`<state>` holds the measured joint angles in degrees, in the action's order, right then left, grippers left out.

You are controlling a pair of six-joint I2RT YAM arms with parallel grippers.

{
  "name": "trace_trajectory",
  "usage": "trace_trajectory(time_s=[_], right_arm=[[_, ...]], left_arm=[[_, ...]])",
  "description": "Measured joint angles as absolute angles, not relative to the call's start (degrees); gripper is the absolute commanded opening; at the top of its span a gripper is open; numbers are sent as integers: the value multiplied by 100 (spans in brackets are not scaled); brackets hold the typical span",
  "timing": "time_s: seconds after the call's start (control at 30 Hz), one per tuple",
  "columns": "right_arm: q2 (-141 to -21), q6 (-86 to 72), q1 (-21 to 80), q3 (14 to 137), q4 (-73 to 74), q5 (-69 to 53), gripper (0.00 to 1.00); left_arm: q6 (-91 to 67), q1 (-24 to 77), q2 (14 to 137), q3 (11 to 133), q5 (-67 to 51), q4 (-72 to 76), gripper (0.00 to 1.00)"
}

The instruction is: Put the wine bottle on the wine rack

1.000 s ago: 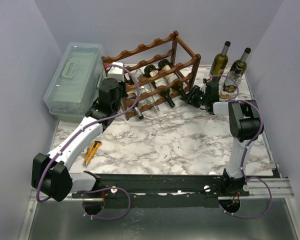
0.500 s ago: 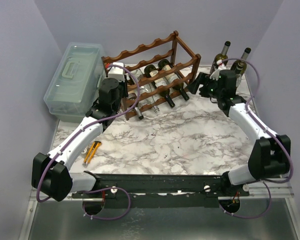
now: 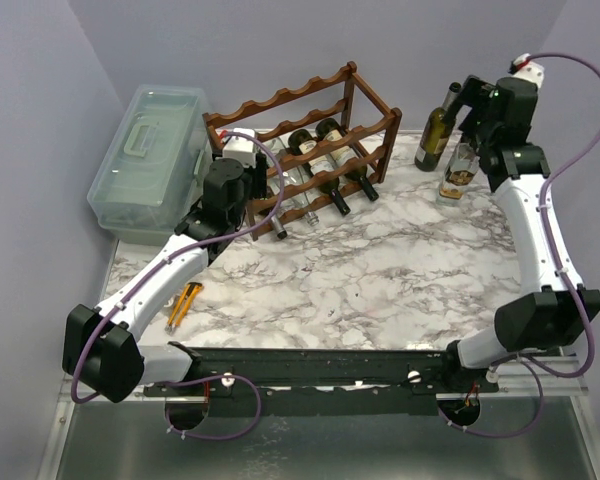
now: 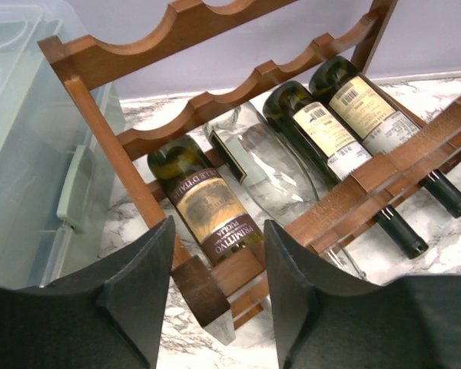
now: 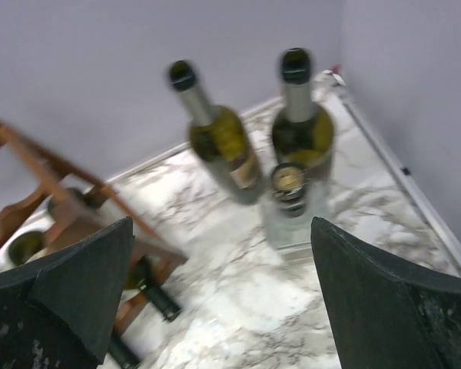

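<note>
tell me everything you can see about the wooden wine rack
The dark reddish-brown wooden wine rack has three tiers of wavy scalloped rails between upright posts, sides open. It stands at an angle on the white marbled table, at the back, beside the pale green translucent plastic box. Four wine bottles, three dark green and one clear, lie in it side by side, necks poking out the front; the top tier is bare. The open left gripper hovers at its front corner nearest the box; contact is unclear.

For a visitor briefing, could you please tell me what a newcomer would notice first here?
The dark wooden wine rack at the marble table's back holds lying bottles. At the far right corner, the right end effector hangs wide open near the tops of upright bottles.
</note>
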<state>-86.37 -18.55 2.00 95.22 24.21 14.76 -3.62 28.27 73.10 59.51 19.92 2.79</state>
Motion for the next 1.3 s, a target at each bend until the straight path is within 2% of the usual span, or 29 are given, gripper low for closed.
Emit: trace_trajectory(time_s=[0.13,0.3,0.57,0.67,0.9,1.07,1.1,1.13,1.3], right_arm=[[-9192,-1955,-266,9966,2858,1730,100],[-9883,-2005,-360,10353,3212,1881,98],[-10431,-1981,-355,10425,3334,1881,77],[-10506,-1907,-355,10383,3288,1966,72],[-10506,-1605,-355,9968,2956,2226,45],[-10501,-1426,-349,9880,2729,2150,8],[-10501,-1415,-346,9880,2707,2110,3],[-10492,-1422,-344,9880,2687,2062,1],[-10123,-1505,-45,9491,2689,1964,1]], left_arm=[[-342,2902,7310,5951,1968,128,81],[-336,2919,7295,5951,1949,69,86],[-311,2928,7188,5948,1953,49,88],[-296,2928,7164,5948,1953,49,88],[-270,2928,7157,5937,1953,51,93],[-244,2928,7126,5933,1953,49,94],[-237,2928,7107,5933,1953,49,94],[-235,2928,7083,5933,1953,49,94],[-239,2928,6917,5933,1894,78,90]])
